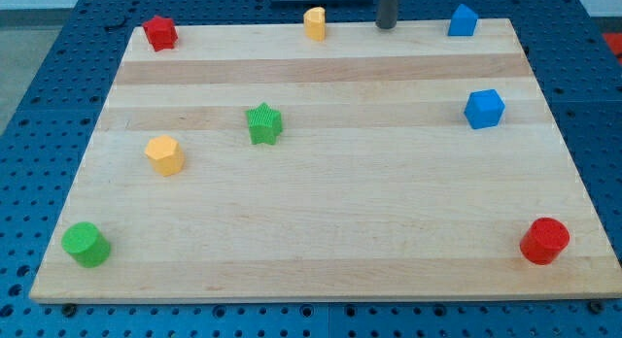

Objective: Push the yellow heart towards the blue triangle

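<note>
The yellow heart (314,23) sits at the board's top edge, a little left of centre. The blue triangle (463,20) sits at the top edge further to the view's right. My tip (386,27) is at the top edge between them, right of the heart and left of the triangle, touching neither. Only the lower part of the dark rod shows.
On the wooden board (321,212) there are also a red star (158,32) at the top left, a green star (263,123), a yellow hexagon (164,154), a blue cube (484,109), a green cylinder (86,244) at the bottom left and a red cylinder (544,241) at the bottom right.
</note>
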You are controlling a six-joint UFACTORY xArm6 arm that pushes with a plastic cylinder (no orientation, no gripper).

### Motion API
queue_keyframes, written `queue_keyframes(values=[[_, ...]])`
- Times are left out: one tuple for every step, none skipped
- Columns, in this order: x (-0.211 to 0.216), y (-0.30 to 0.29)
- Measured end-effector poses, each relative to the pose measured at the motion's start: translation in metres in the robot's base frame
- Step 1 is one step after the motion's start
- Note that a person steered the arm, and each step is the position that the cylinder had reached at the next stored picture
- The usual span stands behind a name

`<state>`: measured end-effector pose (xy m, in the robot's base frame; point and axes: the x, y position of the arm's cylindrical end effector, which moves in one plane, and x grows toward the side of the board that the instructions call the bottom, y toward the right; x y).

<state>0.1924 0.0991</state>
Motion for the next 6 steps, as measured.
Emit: queue_keyframes(values=[[0.0, -0.013], [-0.001, -0.03], [0.001, -0.046], [0.001, -0.055], [0.0, -0.063], [0.028, -0.054]])
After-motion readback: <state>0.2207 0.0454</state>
